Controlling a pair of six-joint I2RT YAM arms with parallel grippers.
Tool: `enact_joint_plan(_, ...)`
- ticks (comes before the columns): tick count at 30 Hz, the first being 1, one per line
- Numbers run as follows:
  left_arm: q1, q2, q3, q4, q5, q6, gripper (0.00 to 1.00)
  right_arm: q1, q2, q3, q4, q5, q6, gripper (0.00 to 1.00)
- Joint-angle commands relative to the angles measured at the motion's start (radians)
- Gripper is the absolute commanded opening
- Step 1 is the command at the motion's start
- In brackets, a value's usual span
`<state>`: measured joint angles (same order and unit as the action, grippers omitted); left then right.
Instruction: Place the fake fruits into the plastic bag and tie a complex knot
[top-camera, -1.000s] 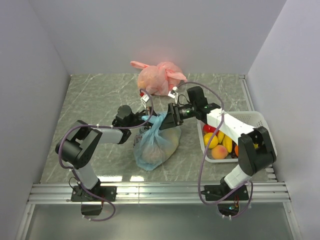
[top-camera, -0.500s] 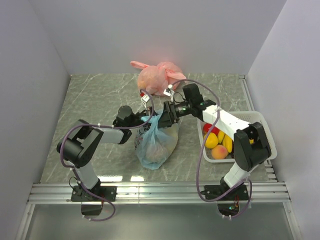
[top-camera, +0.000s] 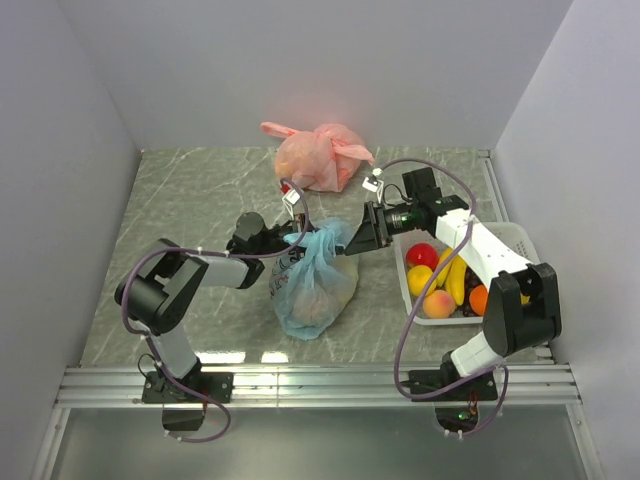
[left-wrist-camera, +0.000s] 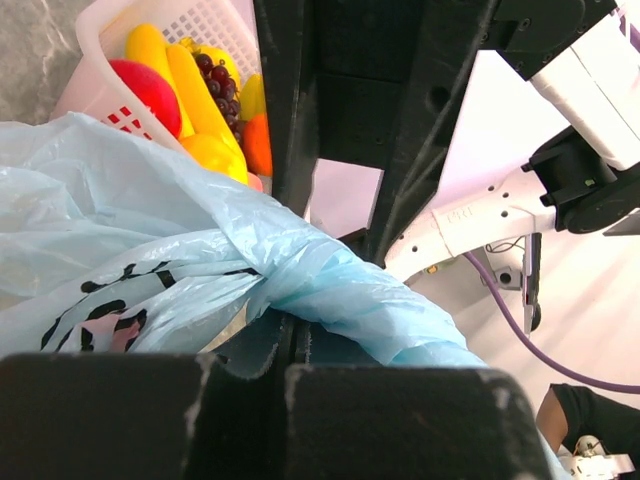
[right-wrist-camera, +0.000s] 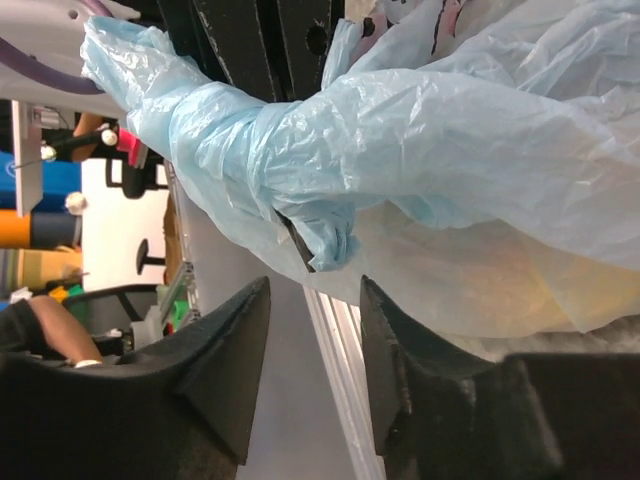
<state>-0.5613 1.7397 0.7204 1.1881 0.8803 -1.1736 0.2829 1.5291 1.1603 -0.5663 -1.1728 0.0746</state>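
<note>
The light-blue plastic bag (top-camera: 315, 285) stands mid-table with fruit shapes showing dimly through it. Its top is gathered into a twisted neck (right-wrist-camera: 300, 140). My left gripper (top-camera: 291, 238) is shut on the bag's handle (left-wrist-camera: 330, 290), jaws pressed together on the film (left-wrist-camera: 297, 335). My right gripper (top-camera: 358, 243) is open and empty just right of the neck, its fingertips (right-wrist-camera: 262, 290) apart and clear of the plastic (right-wrist-camera: 313, 290). More fake fruits lie in the white basket (top-camera: 510, 240): a red one (top-camera: 422, 254), bananas (top-camera: 455, 275), a peach (top-camera: 438, 303), an orange (top-camera: 479, 298), and grapes (left-wrist-camera: 215, 75).
A knotted pink-orange bag (top-camera: 315, 155) sits at the back of the table. The white basket's rim (left-wrist-camera: 100, 30) is close to the right of the blue bag. Grey walls close in the left, back and right sides.
My right gripper has drawn back to the right, away from the bag's neck, and is now partly open and closing. The left gripper has kept its hold; the bag has shifted slightly.
</note>
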Motion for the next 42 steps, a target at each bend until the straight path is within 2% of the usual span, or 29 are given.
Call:
enact_joint_plan(1,-0.006,0.014,0.036,0.088,0.031,-0.011,0.00,-0.008,-0.037,-0.016,0.078,-0.025,0.051,0.45)
enact_joint_plan(3,-0.008,0.011,0.036,0.088,0.036,-0.009,0.03,-0.008,-0.035,-0.019,0.129,-0.022,0.092,0.39)
enact_joint_plan(4,-0.006,0.009,0.037,0.087,0.036,-0.008,0.04,-0.008,-0.035,-0.019,0.140,-0.021,0.100,0.33)
enact_joint_plan(5,-0.006,0.009,0.037,0.082,0.037,-0.005,0.06,-0.008,-0.030,-0.019,0.157,-0.021,0.112,0.32)
enact_joint_plan(16,-0.009,0.020,0.033,0.142,0.048,-0.038,0.15,-0.005,-0.011,-0.013,0.152,0.065,0.103,0.33)
enact_joint_plan(26,-0.014,0.021,0.031,0.159,0.042,-0.047,0.23,0.022,0.012,0.002,0.085,0.055,0.027,0.32)
enact_joint_plan(29,-0.014,0.021,0.030,0.165,0.039,-0.054,0.27,0.022,0.023,0.018,0.051,0.056,-0.002,0.29)
enact_joint_plan(30,-0.012,0.020,0.028,0.163,0.036,-0.054,0.28,0.022,0.026,0.024,0.040,0.052,-0.013,0.15)
enact_joint_plan(32,-0.012,0.018,0.027,0.162,0.034,-0.055,0.29,0.024,0.035,0.036,0.013,0.050,-0.038,0.00)
enact_joint_plan(38,0.003,0.003,0.013,0.124,0.029,-0.034,0.34,0.015,0.003,0.030,0.011,0.070,-0.064,0.00)
enact_joint_plan(42,0.012,-0.025,0.014,0.018,0.032,0.008,0.35,0.004,-0.004,0.032,0.020,0.067,-0.065,0.00)
